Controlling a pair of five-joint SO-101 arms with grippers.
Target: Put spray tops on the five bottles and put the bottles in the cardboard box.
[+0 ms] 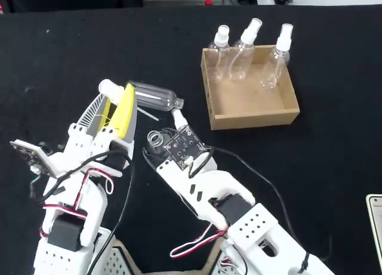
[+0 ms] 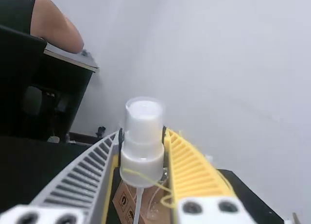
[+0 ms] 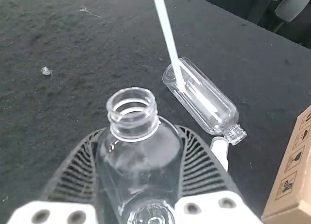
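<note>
We see a big black surface (image 1: 310, 167). On its far side sits the cardboard box (image 1: 253, 119). Three bottles (image 1: 239, 60) with spray tops on stand inside it, by its far wall.

Closer to us are the two arms. The right gripper (image 3: 141, 134) has its fingers closed around an open bottle (image 3: 136, 156), which stands with its mouth up. The left gripper (image 2: 142, 132) has its fingers pinched on a spray top (image 2: 142, 151). It holds the top up high, and the thin tube (image 3: 167, 39) hangs down at a slant.

The fifth bottle (image 1: 154, 97) lies on its side on the surface, with its neck toward the box. A loose spray top (image 1: 178, 116) lies just by that neck.

Here is what matters most, we think. The end of the tube is not over the open mouth. It sits off to one side, between the mouth and the fifth bottle. So the left arm needs to bring the tube across until its end is right above the mouth. Then the tube should stand straight, in line with the open bottle, before it goes down.
</note>
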